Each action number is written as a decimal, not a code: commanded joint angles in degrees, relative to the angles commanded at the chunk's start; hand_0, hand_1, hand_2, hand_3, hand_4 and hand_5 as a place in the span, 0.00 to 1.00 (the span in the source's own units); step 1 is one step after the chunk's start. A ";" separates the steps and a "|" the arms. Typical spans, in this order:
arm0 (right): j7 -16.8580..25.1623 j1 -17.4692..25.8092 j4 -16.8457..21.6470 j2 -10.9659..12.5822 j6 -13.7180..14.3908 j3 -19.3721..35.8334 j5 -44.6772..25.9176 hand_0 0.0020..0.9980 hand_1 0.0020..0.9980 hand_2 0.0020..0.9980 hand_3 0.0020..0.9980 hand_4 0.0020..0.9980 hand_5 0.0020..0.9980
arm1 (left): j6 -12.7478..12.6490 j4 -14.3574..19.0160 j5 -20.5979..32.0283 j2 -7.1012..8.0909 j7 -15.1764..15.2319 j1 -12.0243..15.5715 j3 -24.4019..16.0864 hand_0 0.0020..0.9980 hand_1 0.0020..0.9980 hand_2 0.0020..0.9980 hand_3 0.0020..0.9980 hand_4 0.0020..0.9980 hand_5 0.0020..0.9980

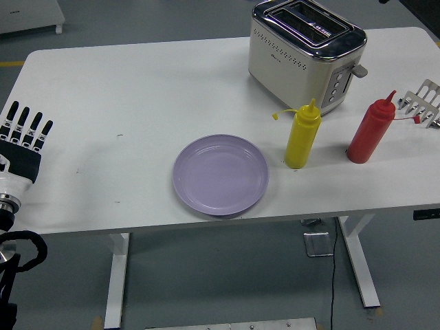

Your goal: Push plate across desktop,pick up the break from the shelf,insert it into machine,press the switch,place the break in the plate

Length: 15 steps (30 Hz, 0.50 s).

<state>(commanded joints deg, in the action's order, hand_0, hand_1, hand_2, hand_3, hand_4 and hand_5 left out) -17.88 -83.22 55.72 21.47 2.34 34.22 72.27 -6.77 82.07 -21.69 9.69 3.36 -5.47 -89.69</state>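
Your left robot hand (pixel 26 134) rests at the desk's (pixel 124 89) nine o'clock edge, fingers straight and spread, holding nothing; it sits clear of the work, probably parked so it will not get in the way. You have no right robot hand in view.

The plate (pixel 220 174) lies flat near the desk's six o'clock edge, empty. It sits close in front of you, which looks like a good spot for dropping the bread later. The toaster (pixel 306 51) stands at one o'clock from the plate, toward the far edge, with its lever side turned to three o'clock. No bread rises above its slots, and you cannot tell from this angle whether a slice sits down inside. No bread lies on the desk or plate either.

The rack (pixel 423 101) pokes in at the three o'clock edge, and the part you see holds nothing. A yellow bottle (pixel 302 136) stands just at three o'clock of the plate, and a red bottle (pixel 371 130) further along the same way. Both stand to the right of the plate, so mind them when carrying anything across.
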 joint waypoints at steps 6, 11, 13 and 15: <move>-0.87 1.29 9.11 1.91 -7.25 -2.87 -6.07 0.29 0.35 0.42 0.51 0.31 0.02 | 0.03 0.04 -0.07 -0.05 0.01 -0.01 -0.27 0.82 0.87 0.94 0.83 0.61 1.00; -0.65 2.50 16.64 2.51 -13.16 -8.56 -9.18 0.28 0.35 0.42 0.51 0.30 0.03 | 0.05 0.09 -0.08 -0.11 0.03 -0.11 -0.53 0.82 0.87 0.94 0.83 0.61 1.00; -0.50 2.69 18.83 2.46 -14.32 -10.64 -8.94 0.28 0.35 0.42 0.51 0.30 0.03 | 0.04 0.08 -0.09 -0.15 0.03 -0.13 -0.61 0.82 0.87 0.94 0.83 0.61 1.00; -0.35 2.66 21.28 2.17 -15.02 -13.33 -8.65 0.28 0.35 0.42 0.51 0.30 0.03 | 0.04 0.08 -0.11 -0.16 0.04 -0.14 -0.67 0.82 0.87 0.94 0.83 0.61 1.00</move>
<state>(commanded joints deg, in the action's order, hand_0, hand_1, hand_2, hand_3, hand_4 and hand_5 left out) -18.23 -80.56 77.00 23.64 -12.68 20.89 63.61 -6.73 82.15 -21.79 9.52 3.40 -5.61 -90.35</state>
